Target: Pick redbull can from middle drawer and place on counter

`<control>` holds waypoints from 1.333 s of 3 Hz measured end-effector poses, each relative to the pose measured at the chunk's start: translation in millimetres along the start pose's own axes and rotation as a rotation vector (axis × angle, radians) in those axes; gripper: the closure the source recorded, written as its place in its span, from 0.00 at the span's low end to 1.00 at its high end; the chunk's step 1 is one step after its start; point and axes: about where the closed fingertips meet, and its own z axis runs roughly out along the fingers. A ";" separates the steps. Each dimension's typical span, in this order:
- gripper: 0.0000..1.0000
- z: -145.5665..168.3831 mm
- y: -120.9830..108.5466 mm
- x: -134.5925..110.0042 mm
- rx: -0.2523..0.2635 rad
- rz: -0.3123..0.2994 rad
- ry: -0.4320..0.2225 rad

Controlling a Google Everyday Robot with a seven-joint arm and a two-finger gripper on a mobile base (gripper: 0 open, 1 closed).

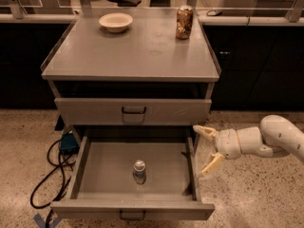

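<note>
We see the tool (206,148) at the right of the cabinet, just outside the right wall of the open middle drawer (107,172), level with that wall's rear half. Its two pale fingers (212,164) are spread wide apart, one pointing left towards the cabinet and the other angled down, and nothing sits between them, so the tool is released and empty. The white arm (266,139) behind it reaches in from the right edge of the view, above the speckled floor (256,194). The redbull can (139,171) stands upright on the drawer's grey bottom, roughly midway between the side walls and nearer the front panel than the back, well apart from the tool. The drawer is pulled fully out towards us, its small black handle (132,216) showing at the lower edge. Above it we find the upper drawer (95,112) closed. On the worktop (133,53) a cream bowl (115,22) rests near the back left, and a brown-gold can (184,22) stands upright near the back right, the two well apart. To the left of the cabinet, black cables (50,172) loop over the floor beside a small blue box (69,142).
</note>
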 end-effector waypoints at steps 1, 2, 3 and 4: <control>0.00 1.2 -13.4 2.9 0.050 -0.001 0.012; 0.00 21.8 -6.4 8.1 0.042 0.017 -0.020; 0.00 90.8 19.5 19.1 0.025 0.036 -0.023; 0.00 94.4 22.0 21.7 0.025 0.041 -0.019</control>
